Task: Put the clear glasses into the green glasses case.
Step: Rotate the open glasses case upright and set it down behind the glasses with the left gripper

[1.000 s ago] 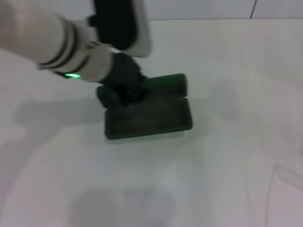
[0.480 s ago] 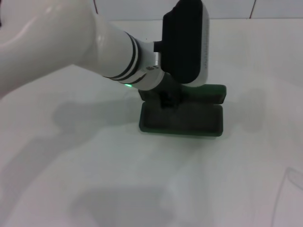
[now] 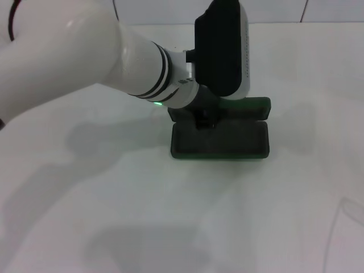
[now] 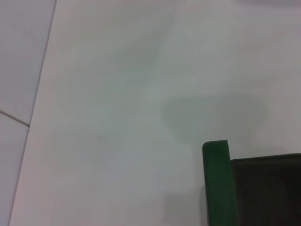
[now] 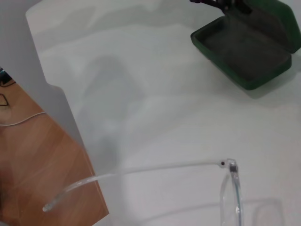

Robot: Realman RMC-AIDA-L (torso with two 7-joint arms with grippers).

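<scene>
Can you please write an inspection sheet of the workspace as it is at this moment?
Surface: white table, plain, with soft shadows on it.
Job's things: green glasses case lies open at the middle, dark lining up, nothing inside. Clear glasses are outside the case, close to the right wrist camera, one thin arm stretched toward the table's edge.
Clutter: nothing seen.
Grippers: left claw is at the case's hinge side, its fingers hidden under the wrist. The right claw is not visible.
Cables: a thin white cable lies on the wooden floor beside the table.
Surroundings: pale wall with tile seams behind; wooden floor below the table's edge.
</scene>
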